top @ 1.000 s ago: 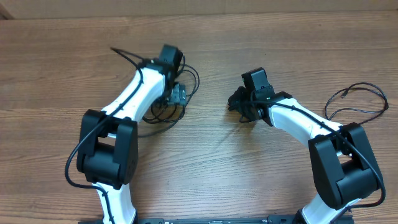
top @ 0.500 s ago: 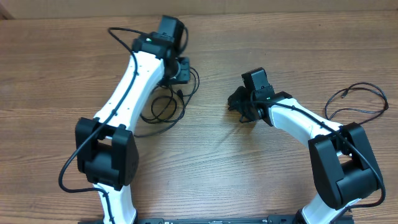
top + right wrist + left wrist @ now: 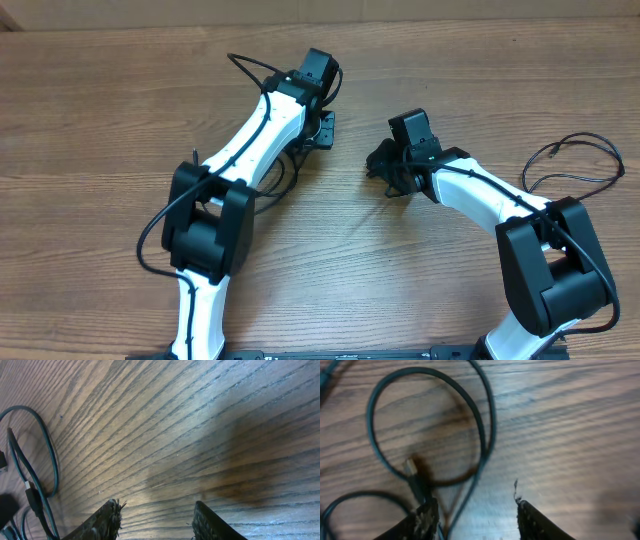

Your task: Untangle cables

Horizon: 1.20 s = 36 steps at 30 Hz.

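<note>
- left tool [image 3: 474, 506]: spread, hanging low over the cables [image 3: 369, 420]. Loops cross each other, a plug end [image 3: 411, 467] sits inside one, nothing pinched
- right tool [image 3: 156, 508]: spread too, over bare surface [image 3: 210, 420], with the cables just at the edge of its view
- far right: a lone cord [image 3: 592, 138] lies well apart from the pile. Looks like one's freed and the rest is left to pull apart imo

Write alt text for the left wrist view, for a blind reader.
A thin black cable lies in a loop on the wooden table, its plug tip inside the loop. At the bottom edge, the left claw stands open, the cable passing between its fingertips.
</note>
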Available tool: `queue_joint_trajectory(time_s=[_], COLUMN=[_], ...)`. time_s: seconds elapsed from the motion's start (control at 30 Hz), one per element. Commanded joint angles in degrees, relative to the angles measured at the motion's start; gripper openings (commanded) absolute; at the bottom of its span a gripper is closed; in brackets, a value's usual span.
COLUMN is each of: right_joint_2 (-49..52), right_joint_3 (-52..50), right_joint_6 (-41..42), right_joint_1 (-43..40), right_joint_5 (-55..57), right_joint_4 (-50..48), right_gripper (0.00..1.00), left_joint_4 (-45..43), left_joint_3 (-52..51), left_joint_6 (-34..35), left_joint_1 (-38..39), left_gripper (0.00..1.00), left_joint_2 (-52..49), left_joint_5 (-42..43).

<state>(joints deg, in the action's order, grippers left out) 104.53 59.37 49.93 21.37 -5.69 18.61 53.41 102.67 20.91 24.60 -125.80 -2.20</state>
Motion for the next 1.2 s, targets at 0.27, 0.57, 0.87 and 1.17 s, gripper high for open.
queue_joint_trajectory(time_s=[0.27,0.57,0.87,1.17], right_joint_2=[0.5,0.5,0.5,0.5], right_joint_3=[-0.24,-0.24,-0.24,-0.24], right_joint_6=[0.22,0.22,0.22,0.22], right_joint_1=[-0.22,-0.22,-0.22,-0.22], right_joint_5=[0.74,0.72,0.74,0.74], right_joint_4=[-0.35,-0.33,-0.33,-0.33], right_gripper=[0.47,0.46,0.47,0.47], left_joint_4=[-2.91,-2.23,-2.08,-1.77], left_joint_3=[0.07,0.07,0.07,-0.76], left_joint_6=[0.09,0.09,0.09,0.09], left_joint_1=[-0.35,-0.11,0.17,0.52], left_gripper=[0.37,0.33,0.36,0.27], left_joint_2=[-4.61,-5.01,-5.05,-5.05], left_joint_5=[-1.16,-1.14,-1.16,-0.76])
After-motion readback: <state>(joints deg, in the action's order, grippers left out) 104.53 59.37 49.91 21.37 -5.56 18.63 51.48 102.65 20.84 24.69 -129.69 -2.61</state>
